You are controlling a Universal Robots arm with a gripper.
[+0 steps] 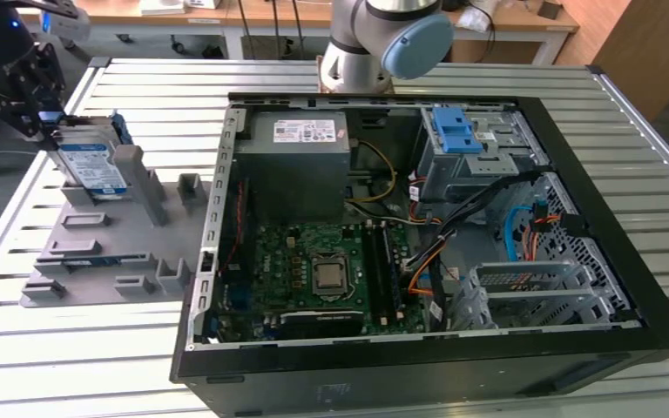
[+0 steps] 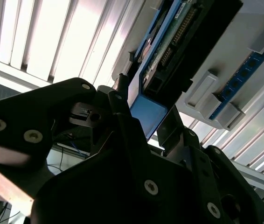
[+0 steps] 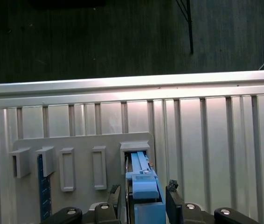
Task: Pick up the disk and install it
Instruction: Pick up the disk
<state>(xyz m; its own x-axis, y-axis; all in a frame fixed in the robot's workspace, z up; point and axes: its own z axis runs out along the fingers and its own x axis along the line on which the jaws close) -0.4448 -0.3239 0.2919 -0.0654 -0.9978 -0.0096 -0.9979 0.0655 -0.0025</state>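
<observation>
Jaws: parted, with one finger (image 3: pixel 115 193) on each side of the blue carrier of the disk (image 3: pixel 143 184). In the first wrist view a slim gap shows on both sides, so nothing is held yet.
Gripper (image 1: pixel 42 109): hangs at the disk's upper edge, at ten o'clock from the computer case (image 1: pixel 428 366) in the exterior view.
Disk position: it stands on edge in a slot of the grey holder (image 1: pixel 102 252), well apart from the drive cage (image 1: pixel 465 144), which sits at four o'clock inside the case.
Risk, uneven closing: if one finger lands first, it could shove the disk sideways and jam it against the slot wall.
Risk, shallow hold: mostly the plastic carrier end lies between the fingers, and a grip on that alone may flex or slip once the weight comes on.
Risk, tilted lift: a pull off the slot's line could bind the carrier and drag the holder across the slatted table (image 1: pixel 648 174).
Risk, transfer: the cables (image 1: pixel 509 218) beside the cage could snag a disk that hangs askew.
</observation>
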